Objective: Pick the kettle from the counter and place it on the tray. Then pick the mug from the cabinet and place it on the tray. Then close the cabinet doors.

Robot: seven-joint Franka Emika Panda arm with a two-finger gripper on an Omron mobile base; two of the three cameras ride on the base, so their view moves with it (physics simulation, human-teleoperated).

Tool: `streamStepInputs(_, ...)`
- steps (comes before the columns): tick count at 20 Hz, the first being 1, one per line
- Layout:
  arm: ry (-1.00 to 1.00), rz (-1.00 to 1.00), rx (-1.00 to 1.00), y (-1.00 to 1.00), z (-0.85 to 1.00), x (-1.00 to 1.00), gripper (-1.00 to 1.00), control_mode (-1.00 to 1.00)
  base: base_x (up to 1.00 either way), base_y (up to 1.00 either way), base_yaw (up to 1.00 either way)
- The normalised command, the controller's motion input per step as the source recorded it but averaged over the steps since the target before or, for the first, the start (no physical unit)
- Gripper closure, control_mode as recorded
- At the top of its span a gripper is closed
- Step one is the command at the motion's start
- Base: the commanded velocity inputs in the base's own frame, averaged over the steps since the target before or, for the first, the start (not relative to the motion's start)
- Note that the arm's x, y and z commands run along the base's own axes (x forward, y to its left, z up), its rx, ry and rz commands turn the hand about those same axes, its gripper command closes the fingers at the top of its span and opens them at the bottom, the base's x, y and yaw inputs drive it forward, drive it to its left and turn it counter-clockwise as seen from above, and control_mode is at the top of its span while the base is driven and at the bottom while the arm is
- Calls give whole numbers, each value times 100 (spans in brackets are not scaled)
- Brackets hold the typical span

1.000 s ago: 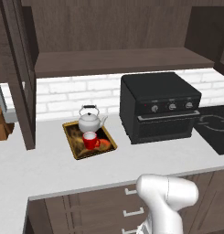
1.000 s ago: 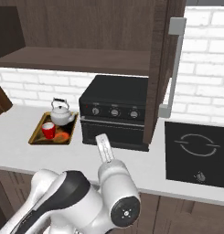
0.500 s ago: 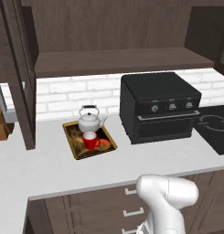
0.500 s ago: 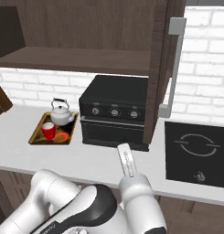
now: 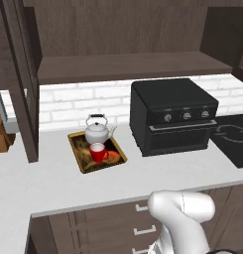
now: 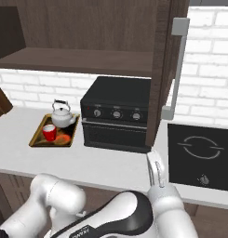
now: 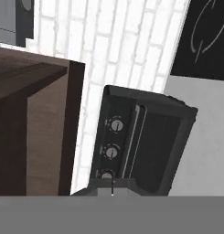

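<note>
- Golden-wood rim of the tray (image 5: pixel 82 166) lies flat on the pale table (image 5: pixel 53 183), left of the black oven box (image 5: pixel 173 116).
- White-silver kettle (image 5: pixel 97 131) stands upright at the tray's back end, spout toward the oven, dark arched handle up.
- Red mug (image 5: pixel 97 152) stands upright on the tray just in front of the kettle; whether they touch cannot be told. An orange patch of the tray's picture shows beside the mug.
- Right base view: same layout, mug (image 6: pixel 49 132) in front of kettle (image 6: pixel 62 115), both inside the tray (image 6: pixel 37 138).
- Tool (image 6: pixel 156 168) is closed, fingers together, gripping nothing; it stands in front of the oven's right corner, beside the black cooktop (image 6: pixel 201 155).
- Cabinet (image 5: pixel 128 66): shelf bare; left door (image 5: pixel 21 84) swung open, right door (image 6: pixel 167 69) also open, its silver bar handle (image 6: pixel 176 65) facing out.
- Hand view: oven front (image 7: pixel 145 146) with three knobs, seen rolled sideways, brick wall behind.
</note>
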Motion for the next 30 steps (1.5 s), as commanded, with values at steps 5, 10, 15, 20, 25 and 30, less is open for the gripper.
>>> streamStepInputs(5,0,0,4,-48,-11,10,100,-100,0,0,0)
streamStepInputs(10,1,0,10,-45,-1,16,100,-100,0,0,0)
streamStepInputs(15,-1,0,18,-52,27,5,100,-100,0,0,0)
streamStepInputs(20,-7,0,9,-18,27,45,100,-100,0,0,0)
streamStepInputs(25,-13,1,2,-22,31,49,100,-100,0,0,0)
streamStepInputs(30,-14,6,2,-52,25,23,100,-100,0,0,0)
